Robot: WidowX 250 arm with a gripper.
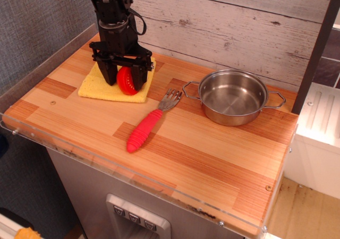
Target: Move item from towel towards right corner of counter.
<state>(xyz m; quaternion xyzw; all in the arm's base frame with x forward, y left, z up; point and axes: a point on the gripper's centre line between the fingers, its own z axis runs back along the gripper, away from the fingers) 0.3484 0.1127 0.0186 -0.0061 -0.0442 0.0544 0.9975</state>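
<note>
The small red half-round toy (126, 80) stands on edge between the fingers of my black gripper (126, 78), just over the yellow towel (100, 86) at the back left of the wooden counter (175, 148). The jaws are closed onto the toy from both sides. Whether the toy still touches the towel is hard to tell.
A red-handled fork (147, 125) lies on the counter right of the towel. A steel pot with two handles (232, 97) stands at the back right. A whitewashed plank wall runs behind, and a clear plastic strip edges the counter front (133, 175).
</note>
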